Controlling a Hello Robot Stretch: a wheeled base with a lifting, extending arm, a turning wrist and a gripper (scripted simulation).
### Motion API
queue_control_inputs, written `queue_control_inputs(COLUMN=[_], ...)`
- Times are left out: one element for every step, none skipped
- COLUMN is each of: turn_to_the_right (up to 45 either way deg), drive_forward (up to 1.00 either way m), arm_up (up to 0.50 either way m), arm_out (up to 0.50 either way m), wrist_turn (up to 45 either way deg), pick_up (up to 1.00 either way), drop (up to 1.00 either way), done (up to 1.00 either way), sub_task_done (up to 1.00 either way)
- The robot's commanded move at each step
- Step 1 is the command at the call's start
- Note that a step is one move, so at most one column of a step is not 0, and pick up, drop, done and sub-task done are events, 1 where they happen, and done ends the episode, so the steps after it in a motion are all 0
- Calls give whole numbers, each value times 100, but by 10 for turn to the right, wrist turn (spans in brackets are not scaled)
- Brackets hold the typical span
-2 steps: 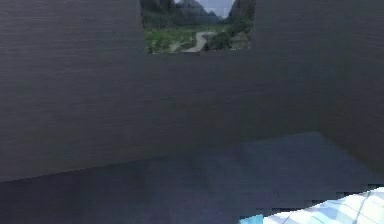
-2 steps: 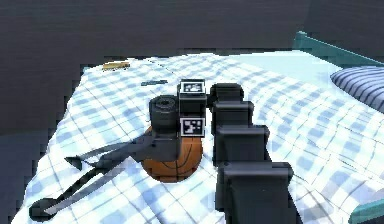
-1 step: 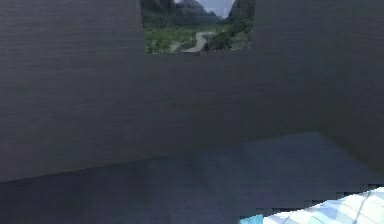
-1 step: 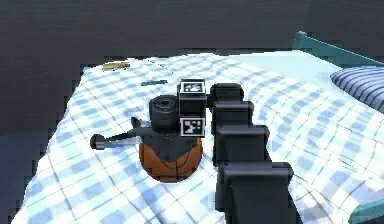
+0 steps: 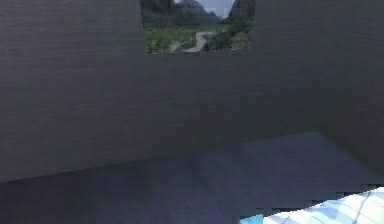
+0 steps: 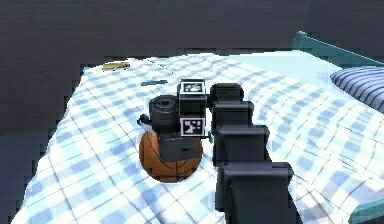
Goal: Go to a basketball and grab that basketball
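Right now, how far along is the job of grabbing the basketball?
Done: the drive, since the basketball lies on the bed right by the arm. In hand: the tool is at the ball. Left: the lift. The ball rests on the bed, so I cannot tell whether it is held.

The pincer (image 6: 158, 128) hides the top of the basketball (image 6: 165, 162), and whether it holds anything cannot be told. At 11 o'clock on the bed (image 6: 90, 140), a yellowish speck (image 6: 115, 66) and a dark sliver (image 6: 155, 82) are too small to name. At 12 o'clock in the forward view, the top edge crops the wall picture (image 5: 197, 25).
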Motion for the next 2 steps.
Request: queue_control_inputs(turn_to_the_right=[0, 0], drive_forward=[0, 0], arm_up=[-20, 0], arm_out=[0, 0], wrist_turn=[0, 0], pick_up=[0, 100], drop=[0, 0], done=[0, 0], sub_task_done=[0, 0])
